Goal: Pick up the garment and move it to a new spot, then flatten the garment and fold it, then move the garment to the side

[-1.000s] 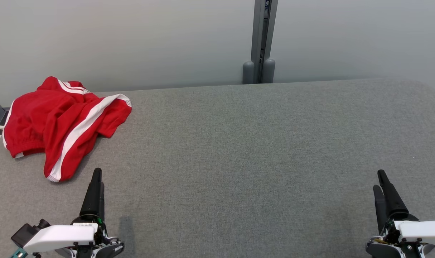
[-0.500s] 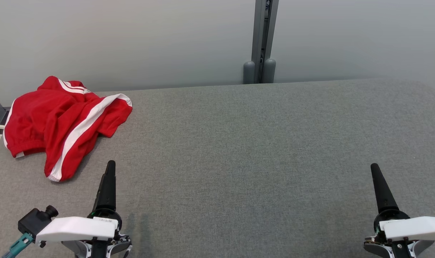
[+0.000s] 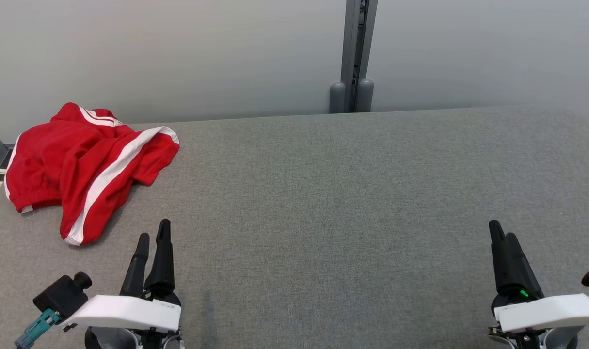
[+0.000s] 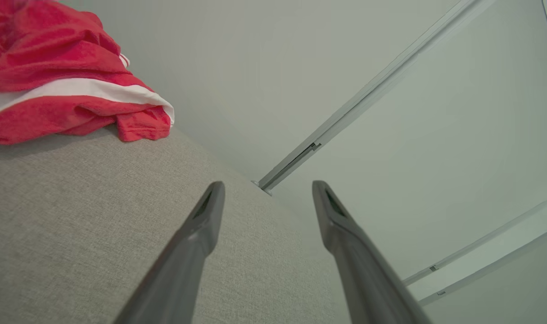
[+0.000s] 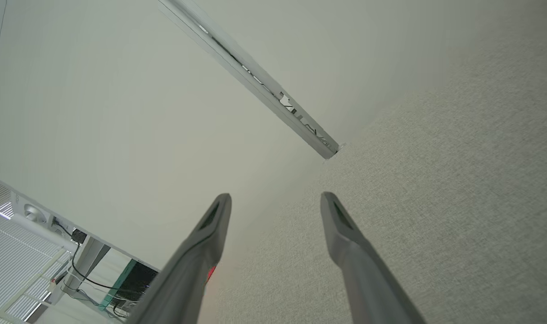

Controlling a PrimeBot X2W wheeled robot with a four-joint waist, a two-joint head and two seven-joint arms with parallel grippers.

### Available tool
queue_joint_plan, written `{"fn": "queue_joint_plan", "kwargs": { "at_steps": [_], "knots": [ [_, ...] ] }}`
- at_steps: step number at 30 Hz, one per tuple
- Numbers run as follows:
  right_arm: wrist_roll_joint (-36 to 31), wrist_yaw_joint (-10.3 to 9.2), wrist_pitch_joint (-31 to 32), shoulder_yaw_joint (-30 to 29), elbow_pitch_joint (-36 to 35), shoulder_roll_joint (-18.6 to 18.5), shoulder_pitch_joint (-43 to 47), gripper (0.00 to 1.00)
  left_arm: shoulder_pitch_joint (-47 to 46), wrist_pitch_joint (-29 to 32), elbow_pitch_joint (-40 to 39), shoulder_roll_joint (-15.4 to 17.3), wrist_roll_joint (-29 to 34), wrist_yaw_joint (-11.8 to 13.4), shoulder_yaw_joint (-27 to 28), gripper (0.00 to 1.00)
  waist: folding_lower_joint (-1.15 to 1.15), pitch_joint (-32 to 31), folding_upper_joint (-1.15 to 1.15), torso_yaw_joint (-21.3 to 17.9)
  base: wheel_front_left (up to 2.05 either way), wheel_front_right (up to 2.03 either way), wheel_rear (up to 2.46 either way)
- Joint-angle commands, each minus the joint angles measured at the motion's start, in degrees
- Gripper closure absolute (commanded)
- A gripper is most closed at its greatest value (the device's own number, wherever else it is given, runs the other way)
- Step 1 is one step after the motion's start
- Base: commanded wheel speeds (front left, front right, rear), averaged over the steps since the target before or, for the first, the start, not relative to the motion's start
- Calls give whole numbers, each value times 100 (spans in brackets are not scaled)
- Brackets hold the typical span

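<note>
Garment [image 3: 81,165], red with white stripes, lies crumpled at the far left corner of a grey cloth-covered table [image 3: 323,194]. Its back folds are bunched against the pale wall [image 3: 202,53] and one striped hem trails toward the near edge. At the front left of the table the robot's left gripper [image 3: 153,231] hovers with its two dark fingers spread apart and nothing between them. Its tips point toward the far edge, near the trailing hem but clear of it, the cloth lying ahead and to their left. Well apart, at the front right, the right gripper [image 3: 501,230] is likewise parted and empty above bare fabric. A grey metal post [image 3: 357,53] rises behind the table's far edge, right of centre.
</note>
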Motion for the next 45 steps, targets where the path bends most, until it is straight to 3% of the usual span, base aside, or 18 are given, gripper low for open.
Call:
{"fn": "queue_joint_plan", "kwargs": {
  "at_steps": [1,7,24,45],
  "knots": [
    [-157,19,-67,13,-114,-55,-33,0,-23,-45,-102,42,209,21,-18,0,0,-2,0,-1,0,0,0],
    [-730,22,-187,144,-133,-62,-11,0,39,-168,-128,47,1017,62,-115,0,0,-12,0,1,0,0,0],
    [-1913,27,-459,236,-116,-75,-16,0,132,-434,-68,57,2384,155,-211,0,0,-40,0,18,0,0,0],
    [-2990,32,-726,305,-62,-89,43,0,232,-706,132,67,3199,254,-153,0,0,-85,0,48,0,0,0]
  ]
}}
